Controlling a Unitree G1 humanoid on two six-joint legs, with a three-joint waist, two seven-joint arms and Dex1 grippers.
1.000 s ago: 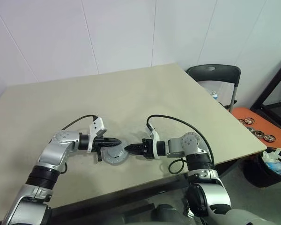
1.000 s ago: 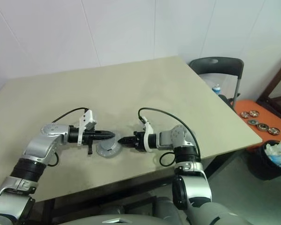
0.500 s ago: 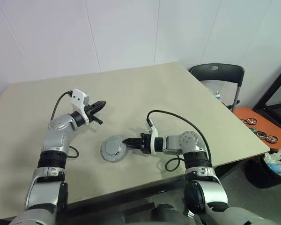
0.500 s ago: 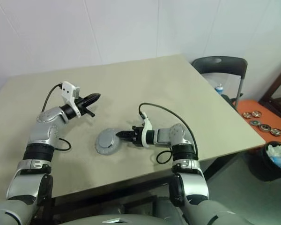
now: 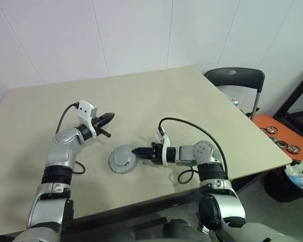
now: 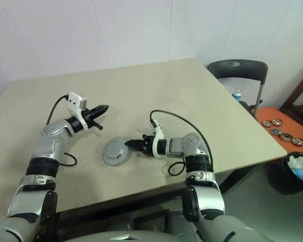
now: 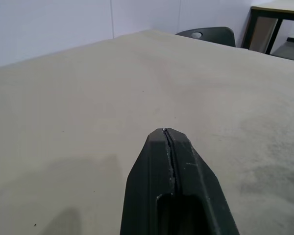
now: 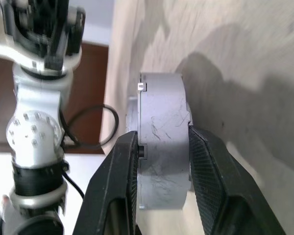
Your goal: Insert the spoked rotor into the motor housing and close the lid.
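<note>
lid (image 5: 122,160) covering housing, rotor hidden

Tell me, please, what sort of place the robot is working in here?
Probably a plain lab or workshop room: a bare beige table against white panelled walls, a dark folding chair beside it, and round metal parts laid out on an orange surface nearby, next to a bin of waste.

A beige bench (image 5: 156,96) with a matte, lightly scuffed top has one thing just above it: the motor housing (image 5: 122,160), a squat grey metal disc with its lid on, held by its rim in the right gripper.
</note>
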